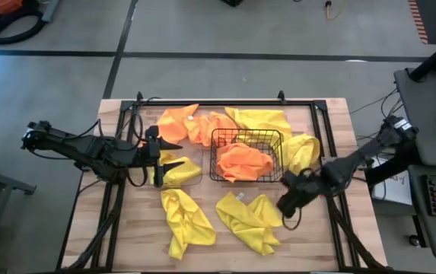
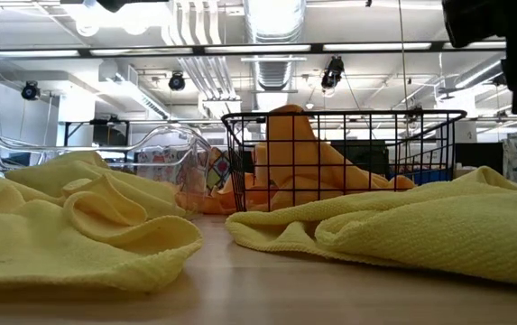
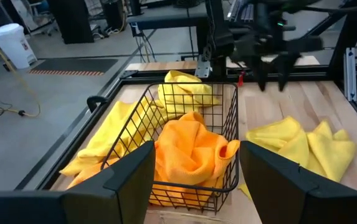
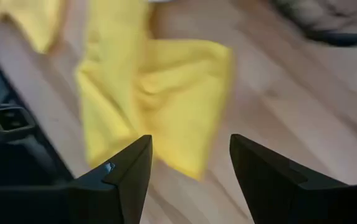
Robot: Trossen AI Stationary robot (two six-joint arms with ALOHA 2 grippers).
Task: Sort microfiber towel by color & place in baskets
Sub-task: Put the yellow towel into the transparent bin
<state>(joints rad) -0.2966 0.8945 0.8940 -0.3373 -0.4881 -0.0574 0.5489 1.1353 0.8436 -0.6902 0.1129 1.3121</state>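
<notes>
A: Where are the towels?

B: The wire basket [image 1: 246, 154] sits mid-worktop [image 1: 126, 247] with orange towels [image 1: 244, 162] heaped inside. More orange ones [image 1: 187, 124] lie loose just behind it to the left, beside a yellow towel [image 1: 263, 119]. Two yellow towels lie at the front, one [image 1: 185, 220] on the left and one [image 1: 249, 219] on the right. Another yellow [image 1: 301, 151] rests against the basket's right side.

A: And the clear basket [image 2: 163, 155]?

B: Left of the wire one, with a yellow towel [image 1: 178, 171] in it.

A: The claws?

B: The left claw [image 1: 155, 144] hovers over the clear basket, fingers spread and empty, facing the wire basket. The right claw [image 1: 288, 204] hangs just right of the front-right yellow towel, also spread, pinching nothing.
</notes>
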